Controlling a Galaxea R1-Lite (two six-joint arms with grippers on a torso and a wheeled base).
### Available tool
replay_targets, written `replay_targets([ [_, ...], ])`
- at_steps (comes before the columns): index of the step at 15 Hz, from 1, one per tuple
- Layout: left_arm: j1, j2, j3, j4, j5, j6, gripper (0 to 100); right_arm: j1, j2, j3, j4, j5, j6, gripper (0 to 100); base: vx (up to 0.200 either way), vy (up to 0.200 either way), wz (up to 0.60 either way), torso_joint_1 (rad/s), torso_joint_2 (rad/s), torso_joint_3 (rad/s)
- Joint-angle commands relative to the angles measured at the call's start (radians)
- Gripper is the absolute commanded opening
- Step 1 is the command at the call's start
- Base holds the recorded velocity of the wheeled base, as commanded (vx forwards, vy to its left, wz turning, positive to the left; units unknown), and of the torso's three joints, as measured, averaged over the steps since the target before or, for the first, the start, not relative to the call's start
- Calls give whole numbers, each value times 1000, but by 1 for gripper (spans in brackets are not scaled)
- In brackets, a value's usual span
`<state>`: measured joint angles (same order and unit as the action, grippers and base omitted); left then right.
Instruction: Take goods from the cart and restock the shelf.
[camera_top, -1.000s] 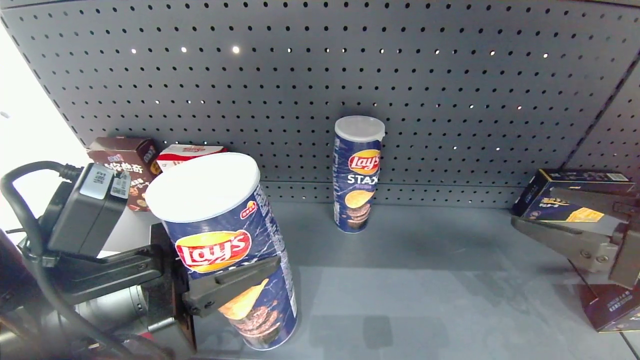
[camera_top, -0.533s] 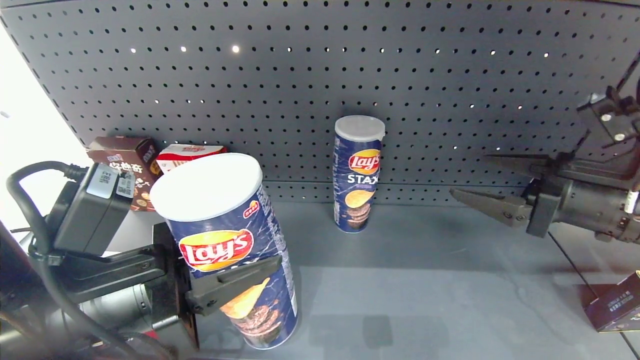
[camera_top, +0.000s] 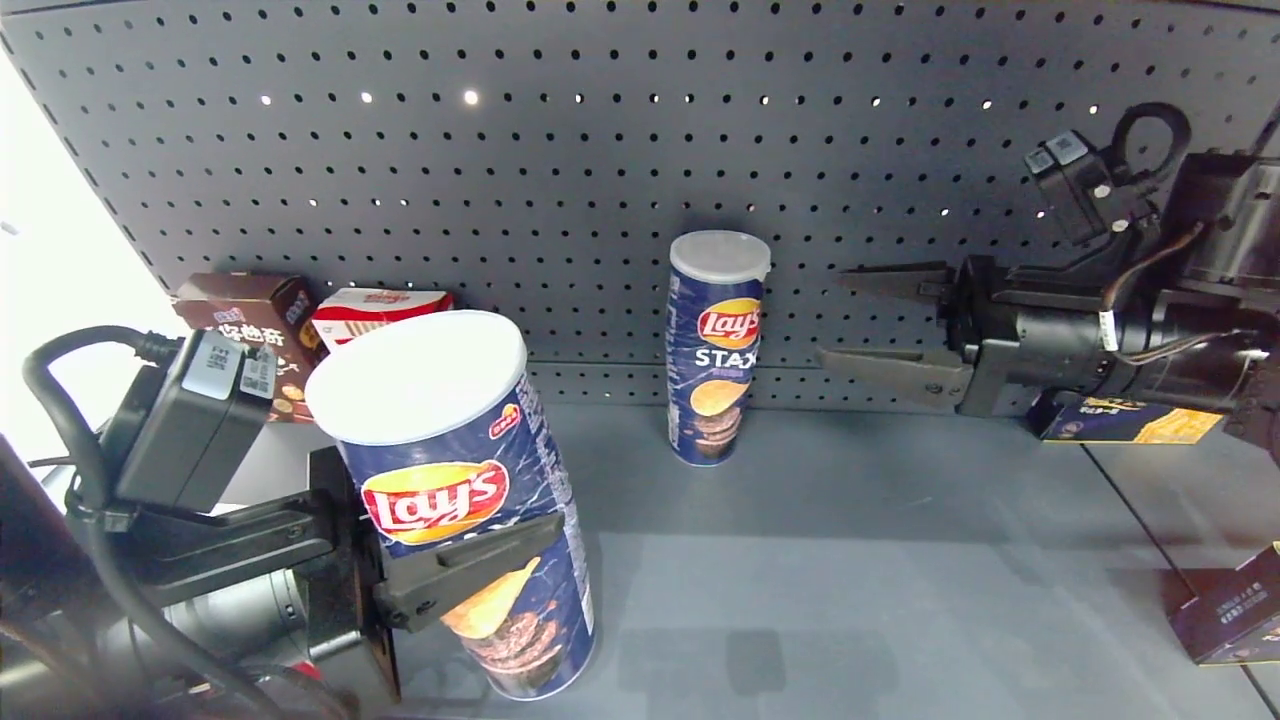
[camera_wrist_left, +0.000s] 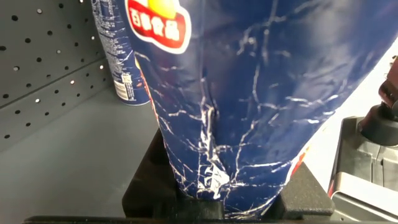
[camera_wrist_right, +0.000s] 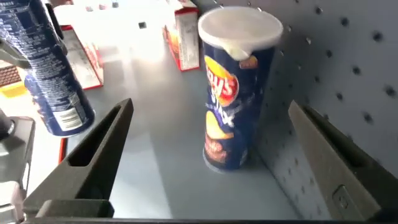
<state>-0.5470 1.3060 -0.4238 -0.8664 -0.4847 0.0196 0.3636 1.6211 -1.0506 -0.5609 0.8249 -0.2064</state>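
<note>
A navy ground veined with thin white marbling is carried by the nearer can (camera_top: 470, 470), which is topped with a white lid and marked with a red and yellow emblem. The same navy marbling is seen on the farther can (camera_top: 714, 370), under a translucent whitish lid. The pegboard (camera_top: 600, 170) is finished in dark grey and dotted with a regular grid of holes. The shelf floor (camera_top: 850, 570) is painted plain grey. One box (camera_top: 255, 315) is printed brown, and the neighbouring box (camera_top: 375, 305) red and white.

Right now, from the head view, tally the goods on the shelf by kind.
Chip cans: 2, the held can and the standing can.
Boxes: 4, the brown box, the red-and-white box, the far dark box, the near dark box.
Total: 6.
</note>
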Motion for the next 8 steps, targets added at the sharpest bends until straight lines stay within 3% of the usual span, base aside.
replay_targets([
  [1, 6, -1, 4, 0, 0, 0, 0, 1, 82, -40, -14, 14, -13, 100, 0, 0, 0, 0, 0, 0],
  [8, 7, 9, 7, -2, 0, 0, 0, 18, 195, -135, -27, 23, -15, 100, 0, 0, 0, 0, 0, 0],
])
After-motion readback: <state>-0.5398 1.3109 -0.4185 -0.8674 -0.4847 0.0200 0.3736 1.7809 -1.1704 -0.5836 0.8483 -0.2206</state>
